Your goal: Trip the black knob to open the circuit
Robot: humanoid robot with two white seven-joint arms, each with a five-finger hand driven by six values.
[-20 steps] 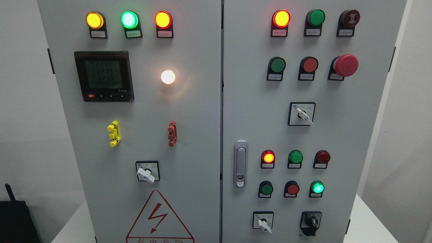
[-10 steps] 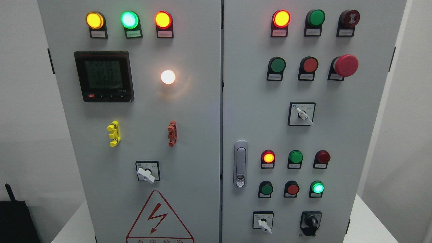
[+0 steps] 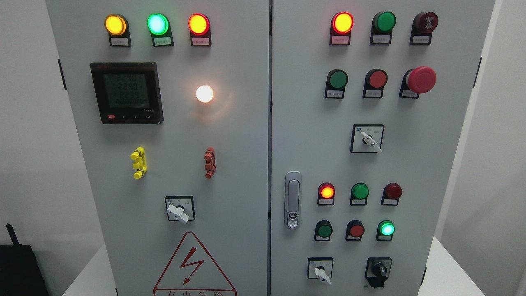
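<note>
Neither robot hand nor arm shows in the head view, so whether the fingers are released, clenched or grasping cannot be told.

The black knob point(image 3: 379, 270) sits on the right door point(image 3: 411, 164) of a grey electrical cabinet, at about 5 o'clock from the picture's middle, close to the bottom edge. Its pointer stands roughly upright, tipped slightly toward 1 o'clock. At 9 o'clock from it, well apart, is a white-handled selector switch point(image 3: 320, 270) on a square plate, its handle pointing toward 5 o'clock. At 12 o'clock above the knob a green lamp point(image 3: 386, 228) glows, with a red button point(image 3: 356, 230) and a green button point(image 3: 324, 230) in the same row at its 9 o'clock.

A silver door latch point(image 3: 292, 200) stands upright at the right door's left edge. A large red mushroom button point(image 3: 421, 79) projects near 2 o'clock of the frame.

The left door point(image 3: 238, 164) carries a digital meter point(image 3: 126, 93) with faint digits too blurred to read, a bright white lamp point(image 3: 204, 93) at its 3 o'clock, and a red-bordered lightning warning triangle point(image 3: 193, 265) at 6 o'clock, its writing cut off by the edge. The small labels under the lamps are too small to read.

The cabinet stands on a white surface point(image 3: 446, 271) before pale walls; a black object point(image 3: 18, 267) sits at 8 o'clock.
</note>
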